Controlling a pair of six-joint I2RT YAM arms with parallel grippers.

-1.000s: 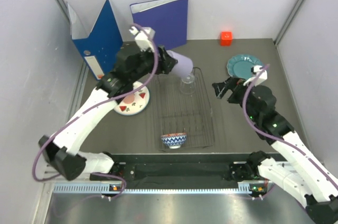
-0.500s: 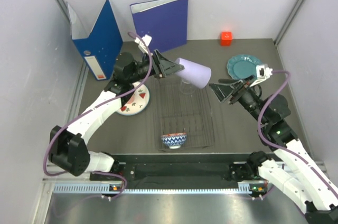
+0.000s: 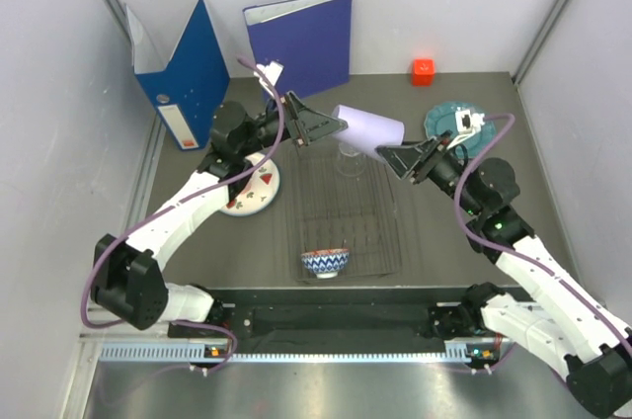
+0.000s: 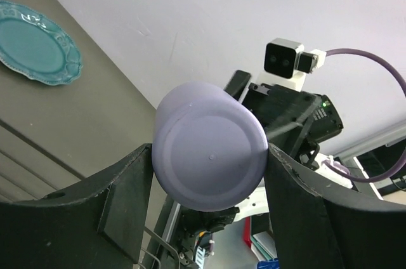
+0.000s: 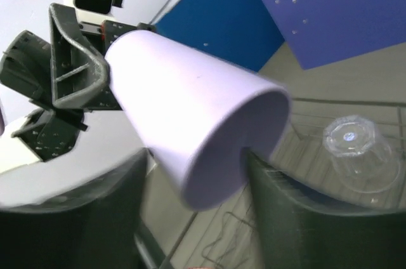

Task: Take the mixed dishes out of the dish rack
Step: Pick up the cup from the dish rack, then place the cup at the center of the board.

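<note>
The lavender cup hangs on its side above the far end of the dish rack. My left gripper is shut on its base end. My right gripper straddles the cup's mouth end, jaws open; one finger meets the rim and a gap shows at the other. A clear glass tumbler stands upside down in the rack under the cup. The small patterned bowl sits at the rack's near end. On the table lie the white plate and the teal plate.
Two blue binders stand at the back left. A small red cube sits at the back right. Grey walls close in both sides of the table.
The left arm has swung the lavender cup rightward over the rack. The right gripper has moved left to the cup's mouth, and its jaws have narrowed around it.
</note>
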